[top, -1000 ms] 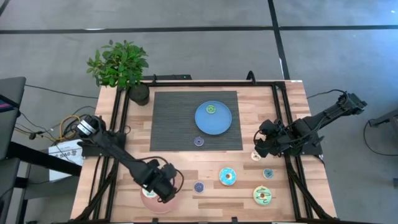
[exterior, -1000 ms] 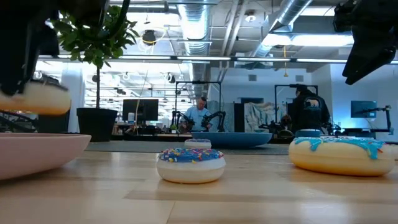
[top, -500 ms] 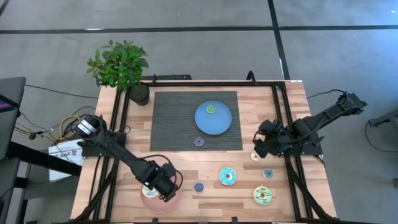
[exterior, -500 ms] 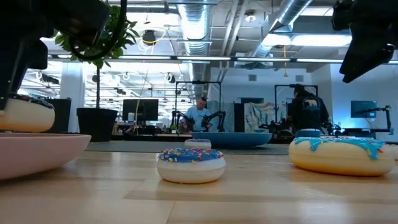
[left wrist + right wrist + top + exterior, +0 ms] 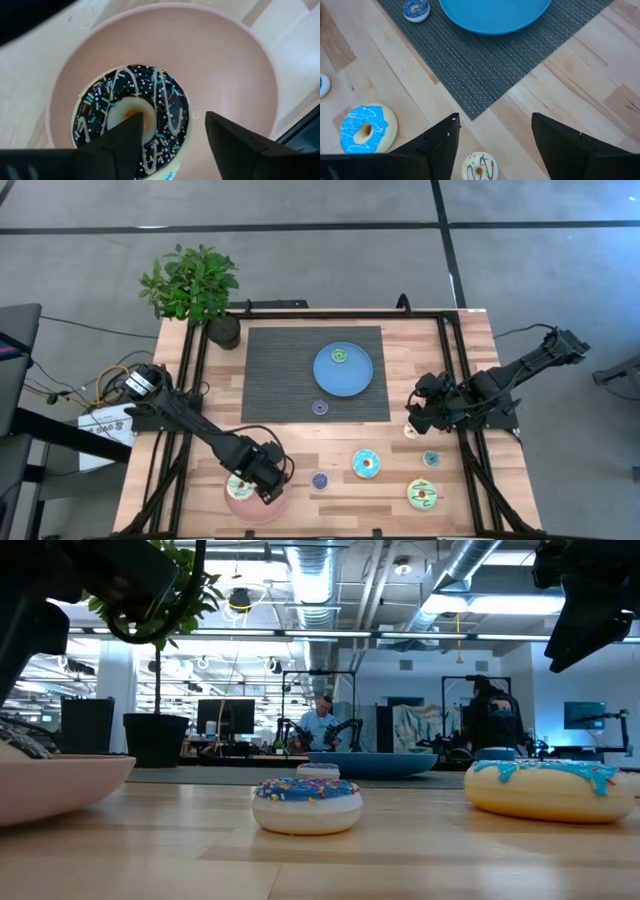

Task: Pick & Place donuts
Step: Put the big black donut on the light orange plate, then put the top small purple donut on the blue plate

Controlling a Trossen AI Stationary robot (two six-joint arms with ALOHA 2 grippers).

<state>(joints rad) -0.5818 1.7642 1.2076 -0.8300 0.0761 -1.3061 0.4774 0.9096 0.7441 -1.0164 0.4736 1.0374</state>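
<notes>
Left tool (image 5: 167,145): we see it above the pink plate (image 5: 240,65), fingers apart, gripping nothing.
Brown donut (image 5: 132,117): lies tilted in the plate, so we judge it delivered.
Right tool (image 5: 495,137): fingers apart over the cream donut (image 5: 479,168), too high to grasp.

Robotics lab: exposed ceiling ducts (image 5: 330,580), monitors (image 5: 225,717), other robot arms (image 5: 345,728).
</notes>
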